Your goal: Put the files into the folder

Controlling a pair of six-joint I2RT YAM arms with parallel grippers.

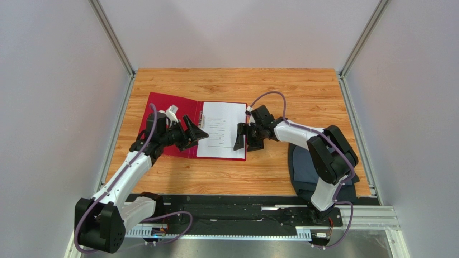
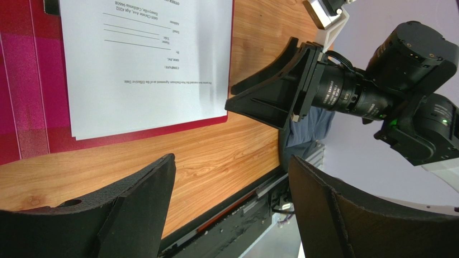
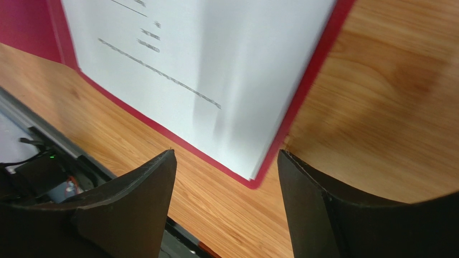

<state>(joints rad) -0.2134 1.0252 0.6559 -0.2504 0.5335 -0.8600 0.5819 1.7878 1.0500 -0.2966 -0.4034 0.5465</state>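
The thin glossy red plastic folder (image 1: 161, 115) lies open and flat on the left-centre of the wood-grain table (image 1: 280, 88), with the white printed paper sheets (image 1: 221, 129) stacked on its right half, inside the red border. The left gripper (image 1: 196, 133) stands over the sheets' left edge and the right gripper (image 1: 245, 141) at the folder's right edge, both with jaws spread and nothing between them. A dark grey-blue folded cloth (image 1: 301, 166) lies beneath the right arm, apart from the folder; plain pale walls and aluminium posts (image 1: 116, 40) enclose the table, with a black rail (image 1: 237, 215) along its near edge
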